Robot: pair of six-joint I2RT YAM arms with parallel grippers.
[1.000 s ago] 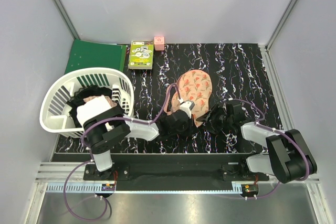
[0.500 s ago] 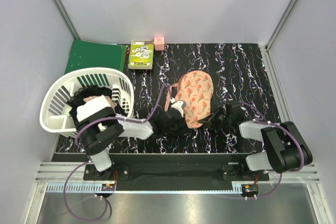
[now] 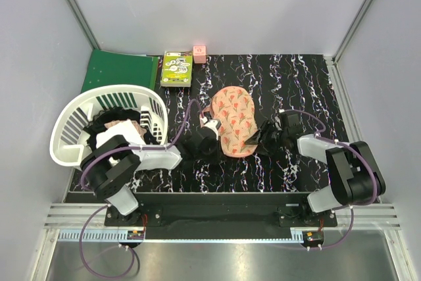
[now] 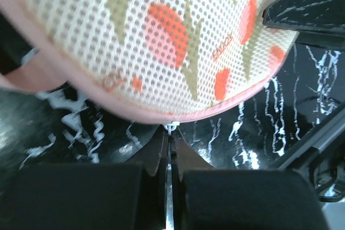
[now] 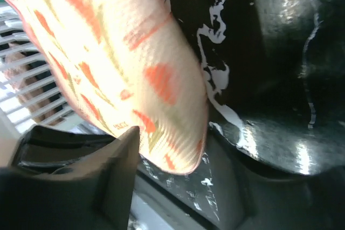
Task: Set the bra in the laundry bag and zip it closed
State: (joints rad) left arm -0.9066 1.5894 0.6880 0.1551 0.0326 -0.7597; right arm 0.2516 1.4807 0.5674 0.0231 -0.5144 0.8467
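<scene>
Peach laundry bag [image 3: 233,120] edge at closed left gripper [image 4: 169,136]; right gripper [image 3: 258,138] spread unclear.

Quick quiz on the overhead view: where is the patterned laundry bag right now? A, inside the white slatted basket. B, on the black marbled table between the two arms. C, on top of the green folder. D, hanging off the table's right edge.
B: the laundry bag lies on the black marbled table, with the left fingers at one side of it and the right fingers at the other.
</scene>
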